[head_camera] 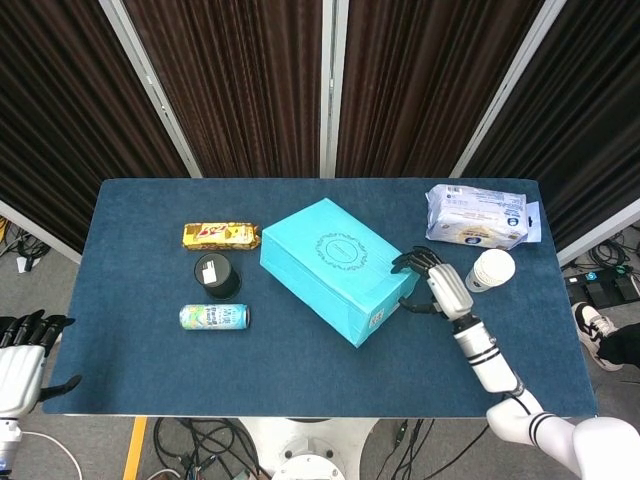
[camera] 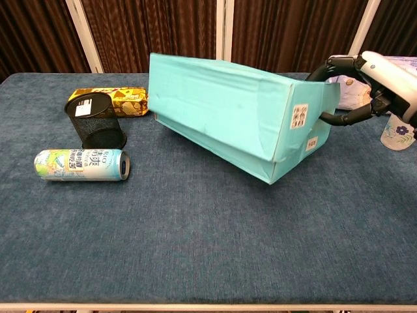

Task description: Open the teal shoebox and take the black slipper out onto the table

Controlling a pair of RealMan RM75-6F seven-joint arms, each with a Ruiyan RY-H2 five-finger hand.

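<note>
The teal shoebox (head_camera: 335, 268) sits near the middle of the blue table (head_camera: 140, 380), tipped up on one long edge: in the chest view (camera: 225, 114) its near side is lifted and its lid face leans away from the camera, while the lower edge rests on the cloth. The lid is closed as far as the views show, and the black slipper cannot be seen. A small white label shows on the box's end panel.

The right hand (head_camera: 432, 278) grips the box at its right end, fingers (head_camera: 410, 262) curled over the top edge and the thumb hooked against the end panel below, as the chest view (camera: 365, 85) shows. The hand is clamped on the box.

The left hand (head_camera: 22, 350) hangs off the table's left front corner, well apart from everything on it; its dark fingers are spread and it holds nothing.

To the left of the box stand a black mesh cup (head_camera: 216, 275), a yellow snack pack (head_camera: 221, 236) behind it and a drink can (head_camera: 214, 316) lying on its side in front of it. To the right, just beside the right hand, is a white paper cup (head_camera: 491, 270), and behind that a pack of wet wipes (head_camera: 476, 216). Dark curtains (head_camera: 240, 80) hang behind the table
</note>
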